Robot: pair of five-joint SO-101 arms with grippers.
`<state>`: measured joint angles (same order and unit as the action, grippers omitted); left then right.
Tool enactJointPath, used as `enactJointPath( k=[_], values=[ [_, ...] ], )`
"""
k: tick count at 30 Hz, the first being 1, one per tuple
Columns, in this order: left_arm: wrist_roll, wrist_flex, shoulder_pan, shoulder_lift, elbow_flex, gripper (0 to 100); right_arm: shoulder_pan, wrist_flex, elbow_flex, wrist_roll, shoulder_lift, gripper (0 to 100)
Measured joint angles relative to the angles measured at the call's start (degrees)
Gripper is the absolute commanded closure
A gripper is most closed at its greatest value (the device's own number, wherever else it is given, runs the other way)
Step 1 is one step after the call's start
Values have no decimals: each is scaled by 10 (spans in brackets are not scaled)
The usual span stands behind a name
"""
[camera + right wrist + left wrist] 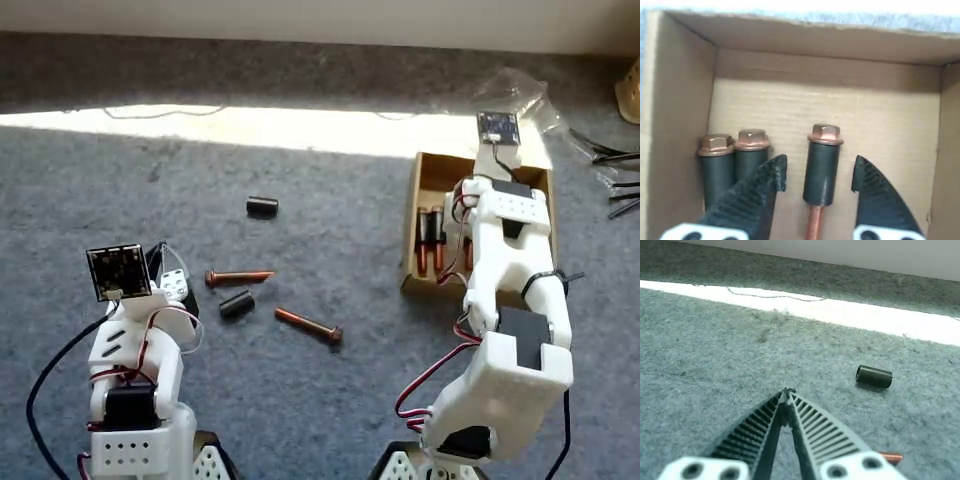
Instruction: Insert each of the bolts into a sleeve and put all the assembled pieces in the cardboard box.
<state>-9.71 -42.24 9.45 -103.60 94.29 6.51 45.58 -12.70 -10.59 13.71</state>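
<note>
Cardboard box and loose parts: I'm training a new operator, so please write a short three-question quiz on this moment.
1. How many assembled pieces lie in the cardboard box?
2. True or false: the left claw is open.
3. How many bolts and sleeves lie loose on the carpet? A: two of each. B: one bolt, three sleeves. C: three bolts, one sleeve.

Key: 1: three. 2: false, it is shut. 3: A.
</note>
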Motion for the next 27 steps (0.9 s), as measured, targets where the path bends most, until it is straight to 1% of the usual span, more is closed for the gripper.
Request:
enactJointPath(
  k=[4, 9, 14, 17, 21, 27],
  values=[
    [0, 0, 0, 0, 0, 987, -4, 62, 27, 0, -37, 811],
    [0, 0, 0, 0, 0, 987, -51, 137, 33, 0, -152, 811],
    [0, 0, 0, 0, 0, 987, -109, 154, 29, 0, -286, 811],
    [0, 0, 0, 0, 0, 987, -130, 159, -6, 0, -362, 811],
    [-1, 0, 25, 0, 0, 987, -164, 173, -62, 0, -449, 811],
    [0, 0, 29, 0, 0, 987, -189, 188, -127, 0, -545, 811]
  ],
)
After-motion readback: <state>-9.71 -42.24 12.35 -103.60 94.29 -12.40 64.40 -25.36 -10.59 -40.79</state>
